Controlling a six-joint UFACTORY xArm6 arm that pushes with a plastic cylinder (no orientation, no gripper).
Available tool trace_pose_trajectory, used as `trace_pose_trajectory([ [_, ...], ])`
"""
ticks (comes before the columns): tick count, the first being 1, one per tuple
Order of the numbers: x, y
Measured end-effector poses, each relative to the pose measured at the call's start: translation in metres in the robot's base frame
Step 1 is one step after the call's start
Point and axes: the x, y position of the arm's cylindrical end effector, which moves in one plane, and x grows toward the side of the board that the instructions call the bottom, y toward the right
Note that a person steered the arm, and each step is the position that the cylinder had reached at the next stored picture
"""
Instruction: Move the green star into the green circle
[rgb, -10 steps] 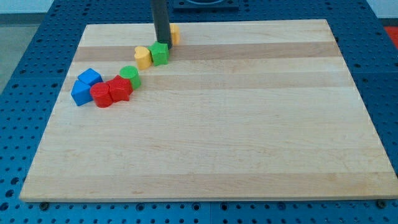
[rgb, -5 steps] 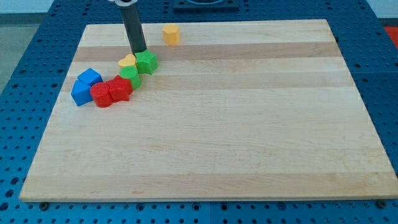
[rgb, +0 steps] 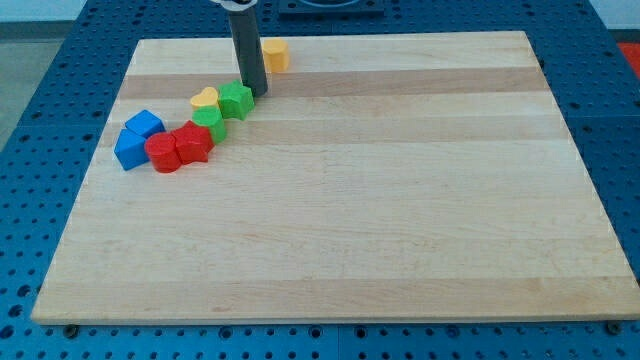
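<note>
The green star (rgb: 236, 101) lies near the board's top left, touching the green circle (rgb: 208, 120) just below and left of it. A yellow heart (rgb: 205, 98) sits against the star's left side. My tip (rgb: 255, 94) rests on the board at the star's upper right edge, close to or touching it. The dark rod rises from there toward the view's top.
A yellow block (rgb: 275, 54) stands near the board's top edge, right of the rod. Two red blocks (rgb: 178, 149) and two blue blocks (rgb: 136, 139) cluster left of the green circle. The wooden board (rgb: 400, 200) lies on a blue perforated table.
My tip moved from the star's upper left to its upper right. Before that the star and the yellow heart were pushed down and left against the green circle.
</note>
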Motion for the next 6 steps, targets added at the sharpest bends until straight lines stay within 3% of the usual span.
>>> trace_pose_trajectory([
  [4,0.017,-0.028],
  [6,-0.031,-0.013],
])
